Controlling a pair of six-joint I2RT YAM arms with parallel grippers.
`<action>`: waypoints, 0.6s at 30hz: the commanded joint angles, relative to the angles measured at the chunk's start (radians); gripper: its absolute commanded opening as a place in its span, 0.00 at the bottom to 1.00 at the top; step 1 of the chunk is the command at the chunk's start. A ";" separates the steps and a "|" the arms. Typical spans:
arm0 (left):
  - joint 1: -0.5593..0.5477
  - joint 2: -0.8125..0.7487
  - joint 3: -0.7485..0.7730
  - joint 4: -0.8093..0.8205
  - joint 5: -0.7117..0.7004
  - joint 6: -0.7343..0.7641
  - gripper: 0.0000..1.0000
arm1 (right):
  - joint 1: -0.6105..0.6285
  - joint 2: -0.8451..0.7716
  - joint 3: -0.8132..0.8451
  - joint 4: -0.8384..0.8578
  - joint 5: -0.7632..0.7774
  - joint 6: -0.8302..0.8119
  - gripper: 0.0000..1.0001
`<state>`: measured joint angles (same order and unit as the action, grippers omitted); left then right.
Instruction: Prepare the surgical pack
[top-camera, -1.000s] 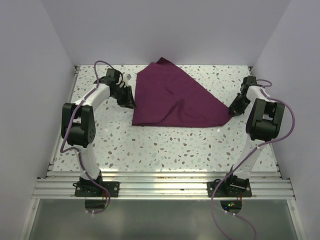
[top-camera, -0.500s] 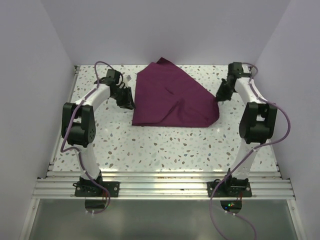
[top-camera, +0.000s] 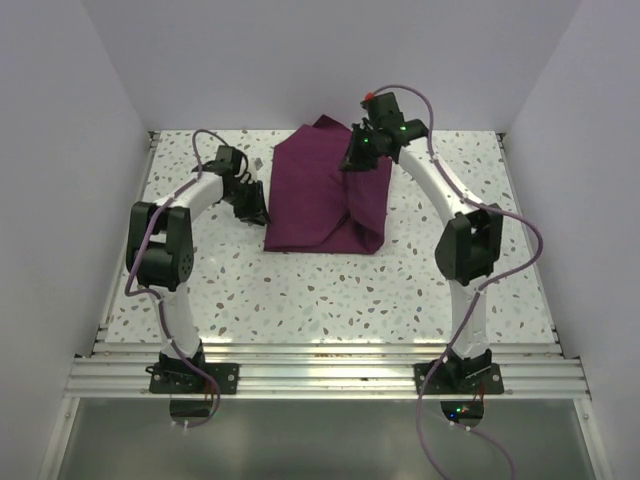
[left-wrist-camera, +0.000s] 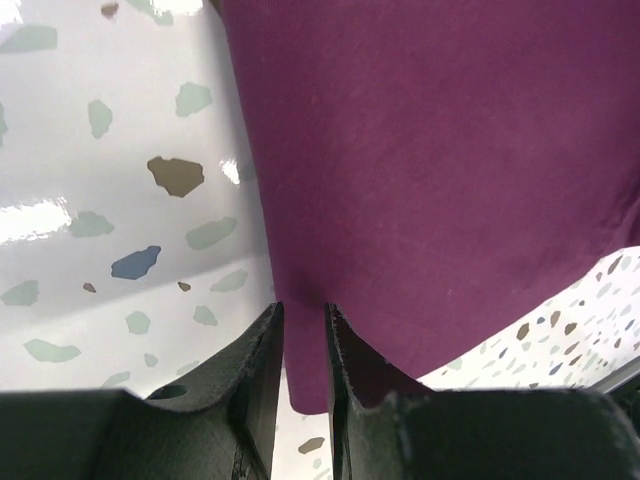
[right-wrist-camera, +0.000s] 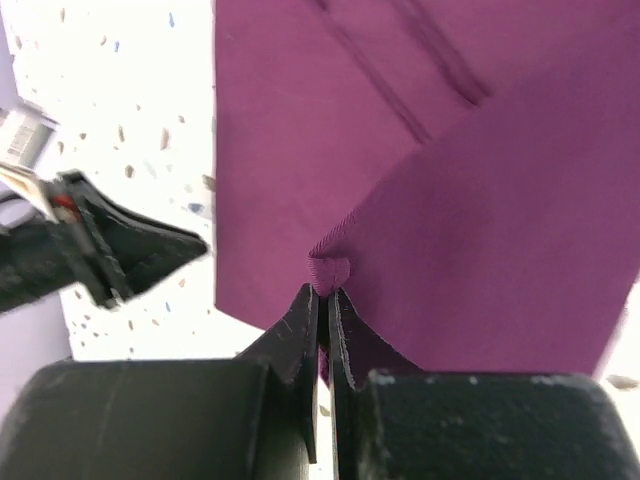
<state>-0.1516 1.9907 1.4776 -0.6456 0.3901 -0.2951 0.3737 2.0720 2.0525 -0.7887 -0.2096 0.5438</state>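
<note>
The cloth (top-camera: 318, 200) lies toward the far edge of the table (top-camera: 400, 290), about midway between its left and right sides, already doubled into a thick maroon bundle. Nothing wrapped inside it shows from where I stand.

The right gripper (top-camera: 357, 157) reaches in over the cloth's far right part with its jaws pressed together on a corner. In the wrist view, a small bunched nub of fabric sits right at the tips (right-wrist-camera: 325, 290). That corner is held up off the table, so the right flap hangs down from it and drapes over the layer beneath. It looks like a fold in mid-course, with the flap being laid leftward across the bundle to close the pack.

The left gripper (top-camera: 256, 203) sits low at the cloth's left edge. Its jaws are part open above that edge, and the fabric lies beyond the tips, not held between them (left-wrist-camera: 303, 305). This is no anchor, so the bundle is free to slide or open while the other side is pulled across.

The fold appears part done. Next the raised corner needs setting down flat near the left edge without dragging the lower layers askew.
</note>
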 joint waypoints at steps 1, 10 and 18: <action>0.001 -0.012 -0.048 0.055 0.003 -0.006 0.27 | 0.071 0.080 0.162 -0.001 -0.054 0.068 0.00; -0.006 -0.059 -0.137 0.109 0.018 -0.032 0.27 | 0.166 0.203 0.287 0.023 -0.079 0.127 0.00; -0.006 -0.076 -0.180 0.133 0.018 -0.047 0.26 | 0.200 0.218 0.314 0.101 -0.109 0.182 0.00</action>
<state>-0.1528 1.9667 1.3140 -0.5522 0.3923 -0.3256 0.5632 2.2910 2.2963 -0.7647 -0.2783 0.6796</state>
